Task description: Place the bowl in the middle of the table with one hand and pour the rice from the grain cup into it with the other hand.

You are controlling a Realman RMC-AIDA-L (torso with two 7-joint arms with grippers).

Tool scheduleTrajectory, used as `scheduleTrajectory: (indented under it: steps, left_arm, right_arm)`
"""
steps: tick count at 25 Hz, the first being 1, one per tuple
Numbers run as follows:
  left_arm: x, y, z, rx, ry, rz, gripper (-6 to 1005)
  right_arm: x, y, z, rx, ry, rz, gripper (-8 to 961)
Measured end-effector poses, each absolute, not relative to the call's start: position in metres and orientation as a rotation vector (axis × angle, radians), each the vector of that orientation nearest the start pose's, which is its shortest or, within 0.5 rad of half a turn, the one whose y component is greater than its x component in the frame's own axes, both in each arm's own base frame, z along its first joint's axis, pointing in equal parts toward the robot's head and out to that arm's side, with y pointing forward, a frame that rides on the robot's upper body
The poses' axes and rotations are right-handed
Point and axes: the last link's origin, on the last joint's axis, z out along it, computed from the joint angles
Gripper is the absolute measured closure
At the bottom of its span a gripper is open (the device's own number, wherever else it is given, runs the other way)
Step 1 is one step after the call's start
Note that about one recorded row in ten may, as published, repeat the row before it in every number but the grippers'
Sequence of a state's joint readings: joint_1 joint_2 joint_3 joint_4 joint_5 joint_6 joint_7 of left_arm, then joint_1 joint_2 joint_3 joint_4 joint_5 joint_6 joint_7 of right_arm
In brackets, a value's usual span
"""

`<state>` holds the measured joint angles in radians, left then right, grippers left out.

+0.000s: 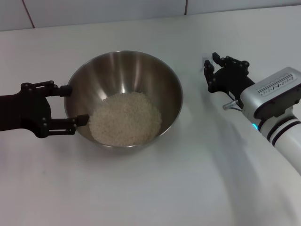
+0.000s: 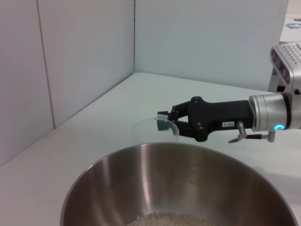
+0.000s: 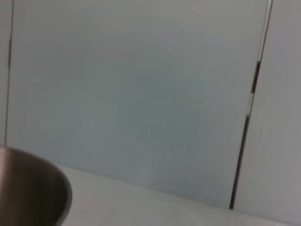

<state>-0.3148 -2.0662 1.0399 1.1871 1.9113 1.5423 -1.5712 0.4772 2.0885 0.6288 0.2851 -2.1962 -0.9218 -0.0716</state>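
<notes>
The steel bowl (image 1: 141,70) stands near the middle of the white table (image 1: 141,193), with a heap of rice (image 1: 125,117) inside it. My left gripper (image 1: 76,104) is open at the bowl's left side, one finger by the rim and the other against the lower wall. My right gripper (image 1: 210,65) is to the right of the bowl, low over the table, shut on the small clear grain cup (image 1: 206,61). The left wrist view shows the bowl (image 2: 188,179), a sliver of rice (image 2: 164,219), and the right gripper (image 2: 165,118) holding the cup (image 2: 164,125) beyond the bowl.
A pale wall rises behind the table's far edge (image 1: 94,12). The right wrist view shows only that wall, the bowl's side (image 3: 28,188) and a strip of the table. The white-silver right arm (image 1: 277,103) reaches in from the right.
</notes>
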Motion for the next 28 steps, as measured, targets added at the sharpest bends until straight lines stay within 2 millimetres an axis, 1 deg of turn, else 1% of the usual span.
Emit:
scheduleTrajectory:
  steps: [3, 5, 8, 11, 16, 18, 21, 23, 24, 26, 28]
  left_arm:
    - [-0.238, 0.313, 0.037, -2.78, -0.357, -0.416, 164]
    - [-0.238, 0.313, 0.037, -2.779, -0.358, -0.415, 164]
    - [-0.238, 0.313, 0.037, -2.778, -0.358, -0.413, 164]
    - [-0.239, 0.313, 0.038, -2.777, -0.36, -0.412, 164]
    - [-0.241, 0.313, 0.036, -2.78, -0.376, -0.416, 164]
    - [-0.241, 0.313, 0.035, -2.78, -0.376, -0.417, 164]
    - [-0.241, 0.313, 0.035, -2.78, -0.377, -0.417, 164]
    - [-0.241, 0.312, 0.035, -2.78, -0.38, -0.417, 164]
    - [-0.241, 0.312, 0.035, -2.78, -0.38, -0.417, 164]
    - [-0.241, 0.312, 0.035, -2.781, -0.38, -0.417, 164]
    - [-0.241, 0.313, 0.035, -2.78, -0.378, -0.417, 164]
  right_arm:
    - [0.305, 0.329, -0.076, -1.869, 0.499, 0.493, 921]
    - [0.308, 0.322, -0.078, -1.862, 0.519, 0.5, 723]
    - [0.314, 0.31, -0.078, -1.845, 0.549, 0.507, 609]
    - [0.321, 0.294, -0.078, -1.827, 0.565, 0.522, 495]
    - [0.331, 0.275, -0.07, -1.776, 0.6, 0.568, 266]
    - [0.336, 0.269, -0.065, -1.758, 0.634, 0.616, 248]
    - [0.338, 0.255, -0.047, -1.721, 0.645, 0.766, 220]
    - [0.339, 0.246, -0.028, -1.694, 0.633, 0.896, 202]
    - [0.337, 0.243, -0.012, -1.701, 0.615, 0.998, 193]
    - [0.334, 0.242, 0.006, -1.762, 0.581, 1.105, 174]
    - [0.329, 0.25, 0.025, -1.899, 0.531, 1.186, 158]
